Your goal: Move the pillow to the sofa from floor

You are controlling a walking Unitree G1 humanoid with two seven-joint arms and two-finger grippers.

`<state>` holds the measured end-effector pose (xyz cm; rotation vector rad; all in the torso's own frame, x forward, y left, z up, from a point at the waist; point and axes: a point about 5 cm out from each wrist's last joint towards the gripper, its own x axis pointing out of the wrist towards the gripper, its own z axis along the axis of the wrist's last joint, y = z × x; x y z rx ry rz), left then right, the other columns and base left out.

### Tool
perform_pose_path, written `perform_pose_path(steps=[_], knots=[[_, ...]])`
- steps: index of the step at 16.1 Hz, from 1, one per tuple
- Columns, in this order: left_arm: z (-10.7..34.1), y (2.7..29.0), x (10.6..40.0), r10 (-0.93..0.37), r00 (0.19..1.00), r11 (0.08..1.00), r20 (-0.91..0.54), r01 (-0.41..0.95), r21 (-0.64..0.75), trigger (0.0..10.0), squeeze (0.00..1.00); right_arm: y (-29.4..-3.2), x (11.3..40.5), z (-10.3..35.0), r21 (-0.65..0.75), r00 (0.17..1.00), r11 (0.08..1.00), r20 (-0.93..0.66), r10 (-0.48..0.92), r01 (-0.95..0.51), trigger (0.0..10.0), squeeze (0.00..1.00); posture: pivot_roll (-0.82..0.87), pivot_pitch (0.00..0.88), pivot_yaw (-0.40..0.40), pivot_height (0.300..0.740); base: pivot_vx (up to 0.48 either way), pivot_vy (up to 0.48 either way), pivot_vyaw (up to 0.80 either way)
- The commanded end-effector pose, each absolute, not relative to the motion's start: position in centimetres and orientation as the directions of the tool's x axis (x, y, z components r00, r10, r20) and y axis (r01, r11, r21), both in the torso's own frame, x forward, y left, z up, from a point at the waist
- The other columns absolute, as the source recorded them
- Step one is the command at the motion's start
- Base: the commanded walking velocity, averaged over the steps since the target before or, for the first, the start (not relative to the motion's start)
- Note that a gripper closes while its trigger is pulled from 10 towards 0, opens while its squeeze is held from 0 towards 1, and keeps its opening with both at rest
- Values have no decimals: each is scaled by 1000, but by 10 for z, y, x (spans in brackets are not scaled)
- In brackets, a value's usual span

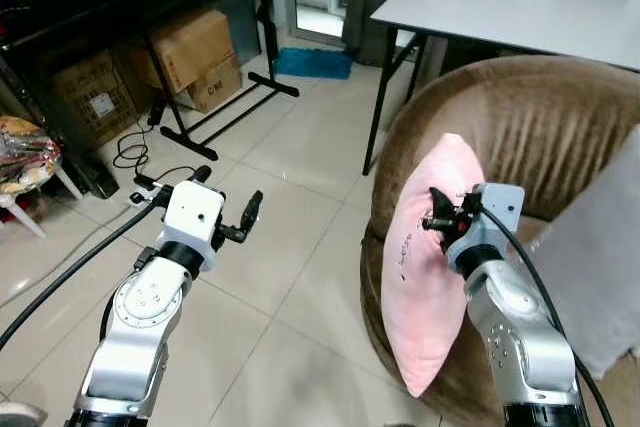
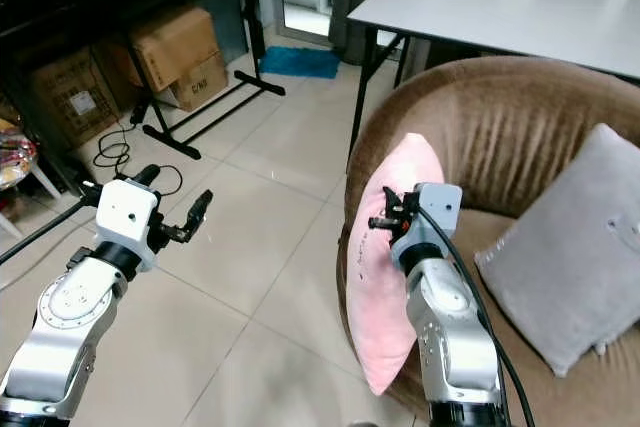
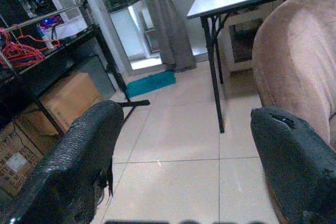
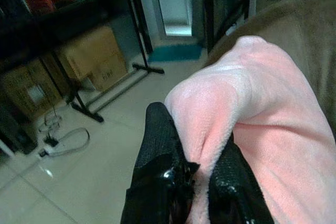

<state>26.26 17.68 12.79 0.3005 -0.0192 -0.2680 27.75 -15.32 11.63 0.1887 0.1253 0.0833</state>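
Note:
A pink pillow [image 1: 430, 267] hangs upright in the air against the outer arm of the brown sofa [image 1: 520, 117]. My right gripper [image 1: 437, 215] is shut on the pillow's upper part; in the right wrist view the pink fabric [image 4: 247, 108] is pinched between the black fingers [image 4: 160, 150]. My left gripper [image 1: 240, 219] is open over the tiled floor, well left of the sofa, with nothing between its fingers [image 3: 79, 166].
A grey cushion [image 2: 575, 257] lies on the sofa seat. A grey table [image 1: 510, 7] stands behind the sofa. Cardboard boxes [image 1: 190, 52], a black rack stand [image 1: 215, 112] and cables [image 1: 135, 152] lie to the far left. A teal mat [image 1: 312, 63] is by the doorway.

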Motion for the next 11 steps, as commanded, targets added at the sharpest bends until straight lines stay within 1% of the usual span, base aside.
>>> perform_pose_path(steps=[1, 4, 11], knots=[[132, 174, 265, -287, 958, 913, -6, 276, 300, 10000, 267, -152, 282, 133, 197, 995, 977, -39, 93, -84, 10000, 0, -68, 0, 53, 740, 319, 0, -800], [132, 172, 265, -298, 954, 910, -8, 287, 300, 10000, 267, -154, 283, 134, 193, 995, 978, -30, 91, -83, 10000, 0, -67, 0, 55, 740, 317, 0, -727], [129, 170, 267, -345, 938, 887, -27, 336, 315, 10000, 263, -153, 284, 134, 182, 995, 980, -34, 94, -86, 10000, 0, -64, 0, 47, 740, 321, 0, 0]])
